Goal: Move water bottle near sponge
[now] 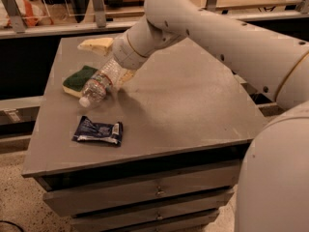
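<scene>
The water bottle (99, 85) is clear and ribbed with a white cap. It lies tilted at the table's left, cap toward the front left and base raised into my gripper (117, 74). The gripper is open around the bottle's base end, and the wrist hides most of the fingers. The sponge (76, 79), dark green on top over pale yellow foam, lies flat right beside the bottle on its left. It touches or nearly touches the bottle.
A flat dark blue snack packet (98, 131) lies near the front left of the grey table (193, 105). A pale yellow finger of my gripper shows at the back left. My arm crosses above the table from the right. Drawers are below the front edge.
</scene>
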Robot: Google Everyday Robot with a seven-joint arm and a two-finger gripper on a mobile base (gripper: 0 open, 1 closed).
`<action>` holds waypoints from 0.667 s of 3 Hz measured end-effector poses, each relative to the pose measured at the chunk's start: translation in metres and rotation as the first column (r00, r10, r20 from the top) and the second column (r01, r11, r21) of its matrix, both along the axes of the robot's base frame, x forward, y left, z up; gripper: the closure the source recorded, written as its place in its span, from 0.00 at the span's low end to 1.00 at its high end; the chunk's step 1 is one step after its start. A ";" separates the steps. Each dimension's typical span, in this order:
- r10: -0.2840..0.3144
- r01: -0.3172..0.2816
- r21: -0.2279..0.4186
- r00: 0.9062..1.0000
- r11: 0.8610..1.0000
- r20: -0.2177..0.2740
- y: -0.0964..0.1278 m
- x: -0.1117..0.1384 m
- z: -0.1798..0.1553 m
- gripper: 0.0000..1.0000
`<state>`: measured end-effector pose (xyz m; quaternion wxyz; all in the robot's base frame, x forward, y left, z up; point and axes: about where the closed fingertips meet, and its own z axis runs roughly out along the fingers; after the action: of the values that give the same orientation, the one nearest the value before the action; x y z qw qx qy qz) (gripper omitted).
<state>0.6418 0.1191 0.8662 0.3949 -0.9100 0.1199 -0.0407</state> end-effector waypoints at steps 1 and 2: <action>0.000 0.000 0.000 1.000 1.000 0.000 0.000 0.000 0.000 0.00; 0.000 0.000 0.000 1.000 1.000 0.000 0.000 0.000 0.000 0.00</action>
<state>0.6418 0.1190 0.8663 0.3949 -0.9099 0.1199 -0.0409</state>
